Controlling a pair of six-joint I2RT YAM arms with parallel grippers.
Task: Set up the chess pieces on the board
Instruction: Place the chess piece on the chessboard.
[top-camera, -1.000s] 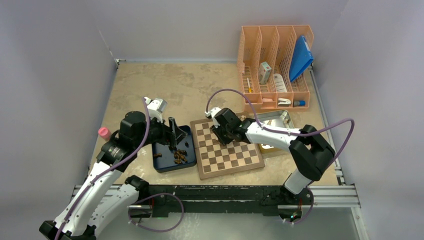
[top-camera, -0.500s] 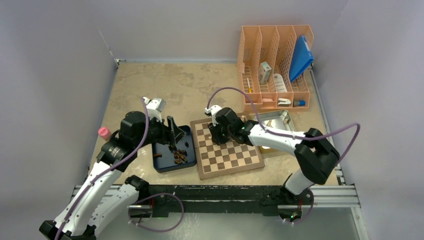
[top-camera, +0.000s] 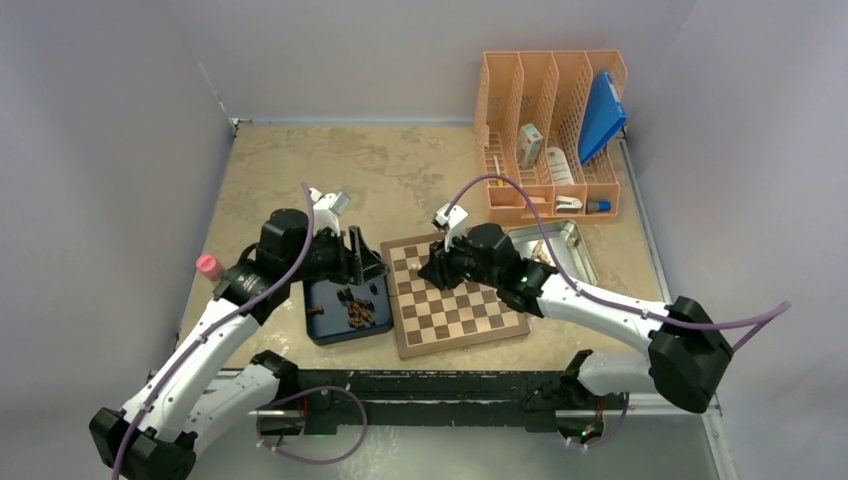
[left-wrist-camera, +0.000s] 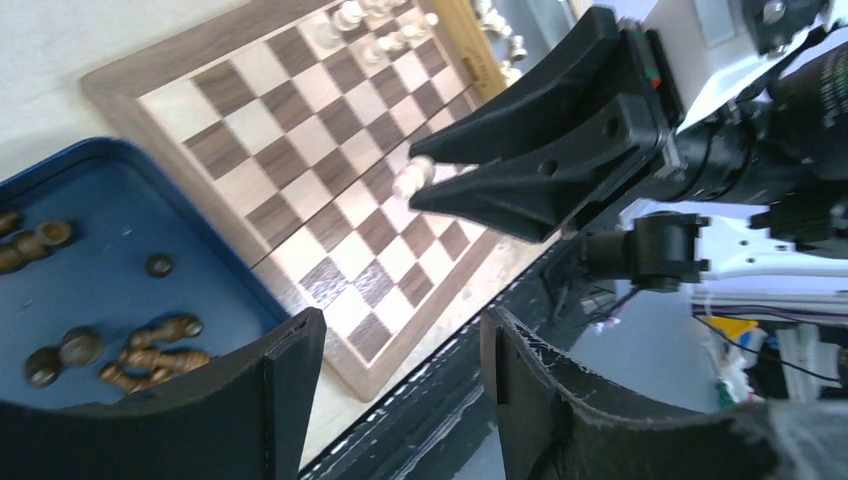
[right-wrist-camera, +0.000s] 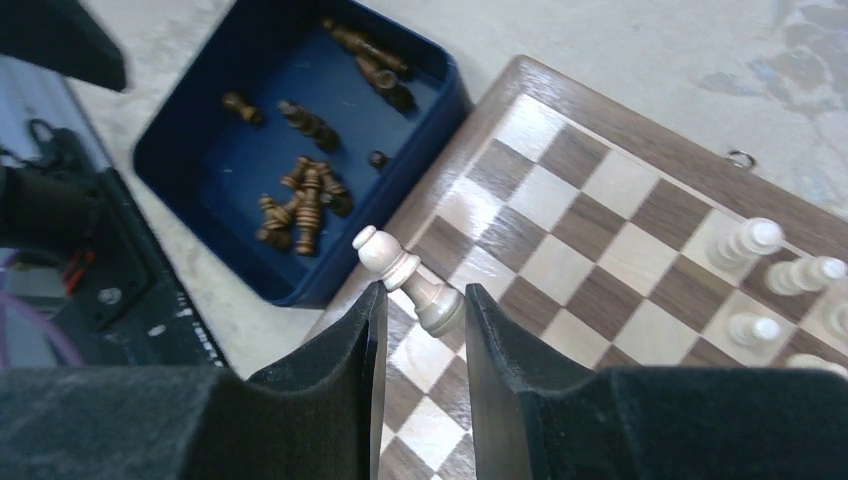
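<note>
Now in hand: carrying one pale piece to the left end effector; it has not yet been set down.
Right end effector (right-wrist-camera: 425, 292): clenched on the pale chessman (right-wrist-camera: 400, 265) near its base. The piece is tilted, with its round head leaning toward the dark blue tray (right-wrist-camera: 190, 160).
Where the chessman is: over the chessboard (right-wrist-camera: 610, 190), above squares near the tray-side edge. It is lifted clear of the wood.
Left end effector (left-wrist-camera: 397, 320): released, nothing between its fingers, hovering by the board's tray-side edge.
Already set: a few pale pieces (right-wrist-camera: 745, 242) stand upright along the board edge away from the blue tray.
Waiting: dark brown pieces (right-wrist-camera: 300, 205) lie jumbled in the tray.
Next move calls for: probably closing the left end effector on the piece, then opening the right one to hand it over.
Materials and shapes: the chessmen are smooth turned wood with round heads, collars and flared bases. The board is flat wood with dark and cream squares and a plain brown border. The tray has a raised rim and rounded corners. The worktop (top-camera: 350, 170) is mottled beige.
</note>
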